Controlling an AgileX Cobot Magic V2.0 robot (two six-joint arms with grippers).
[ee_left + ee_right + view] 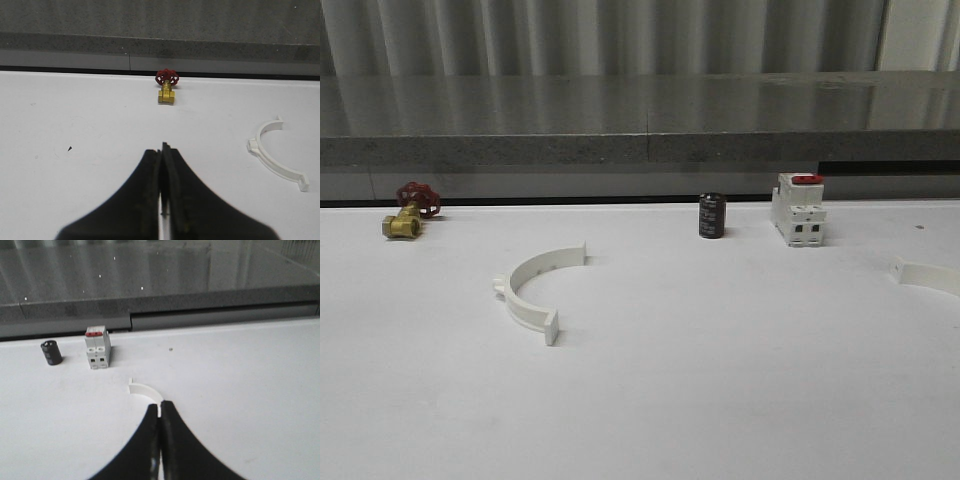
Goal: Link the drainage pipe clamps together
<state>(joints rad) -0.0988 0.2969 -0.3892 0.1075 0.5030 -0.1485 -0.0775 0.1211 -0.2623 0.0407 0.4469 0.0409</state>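
Observation:
One drainage pipe clamp [535, 290], a white half-ring with end tabs, lies on the white table left of centre and also appears in the left wrist view [277, 155]. The second clamp [927, 275] lies at the table's right edge. In the right wrist view part of its arc [145, 390] shows just beyond the fingertips, and the rest is hidden behind the fingers. My left gripper [163, 149] is shut with nothing in it, over bare table well to the side of the first clamp. My right gripper [161, 405] is shut above the second clamp.
A brass valve with a red handwheel [408, 210] sits at the back left. A black cylinder [711, 215] and a white boxy switch with a red top [798, 210] stand at the back, right of centre. A grey ledge [640, 150] bounds the table's far edge.

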